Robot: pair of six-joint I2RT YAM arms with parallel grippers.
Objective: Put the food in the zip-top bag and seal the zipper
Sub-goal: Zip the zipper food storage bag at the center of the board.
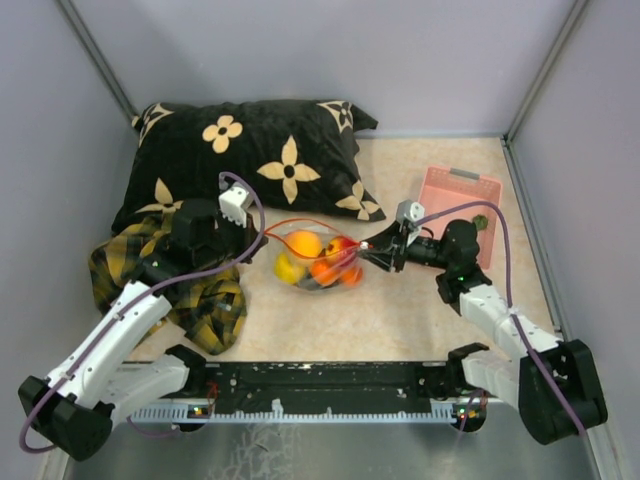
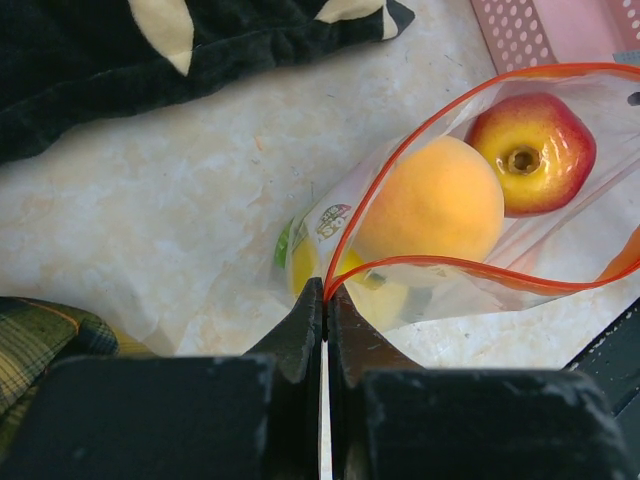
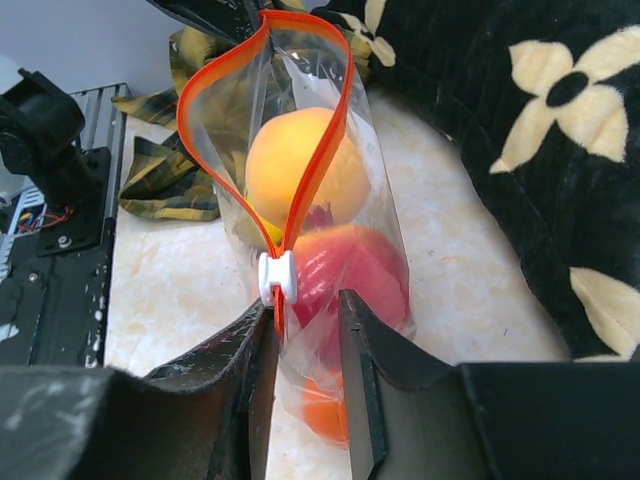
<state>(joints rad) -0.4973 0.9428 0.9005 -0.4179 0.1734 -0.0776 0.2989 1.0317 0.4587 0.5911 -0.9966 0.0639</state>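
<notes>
Several fruits point(image 1: 304, 243) in half-open zip-top bag point(image 3: 378, 190)

This one's a robot lab test cell: plain grey walls point(image 1: 430, 50) box in a pale marbled surface point(image 1: 420, 320), with metal struts point(image 1: 95, 55) running up the back corners. Along the bottom of the frame, a white left arm point(image 1: 115, 335) and right arm point(image 1: 505, 320) sit bolted to a black rail point(image 1: 330, 378), trailing purple cables point(image 1: 506, 262). A pillow point(image 1: 250, 140), a pink basket point(image 1: 455, 195) and a zip-top bag point(image 1: 318, 258) are laid out like props.

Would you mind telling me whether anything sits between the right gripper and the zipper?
Nothing visible does: the right gripper straddles the zipper, jaws apart, just short of its white slider.
</notes>
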